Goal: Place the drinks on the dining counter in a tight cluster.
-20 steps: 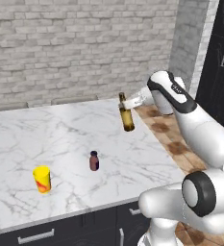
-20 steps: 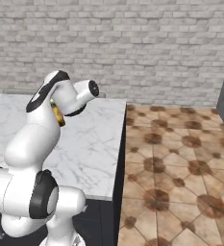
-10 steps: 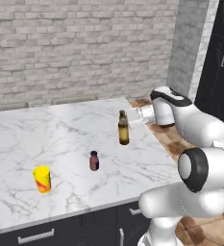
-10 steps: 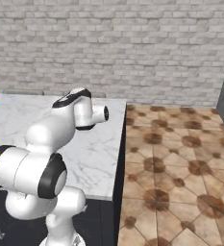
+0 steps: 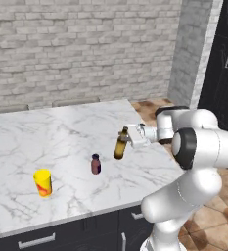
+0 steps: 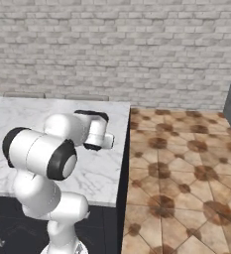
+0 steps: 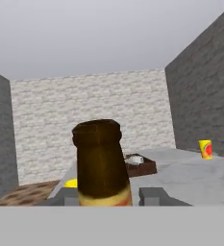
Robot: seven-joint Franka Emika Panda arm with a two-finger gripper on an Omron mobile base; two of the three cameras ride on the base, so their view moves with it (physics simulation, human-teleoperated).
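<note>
The brown glass bottle [image 5: 119,146] stands near the right end of the white marble dining counter [image 5: 57,132], tilted slightly, its base at the surface. My gripper [image 5: 125,136] reaches in from the right and is shut on the bottle's neck. In the hand view the bottle [image 7: 101,161] rises between my fingertips [image 7: 154,195] of the gripper [image 7: 108,196]. A short dark maroon drink [image 5: 96,163] stands upright a little to the left and nearer the front edge, apart from the bottle.
A yellow can [image 5: 43,182] stands further left near the counter's front edge, and a yellow can [image 7: 205,149] also appears in the hand view. A dark tray [image 7: 141,166] lies on a far surface. The counter [image 6: 109,168] ends at a tiled floor [image 6: 186,188] on the right.
My gripper has brought the brown bottle down from above the counter's right end and slightly left, to the surface. The maroon drink and yellow can have not moved.
</note>
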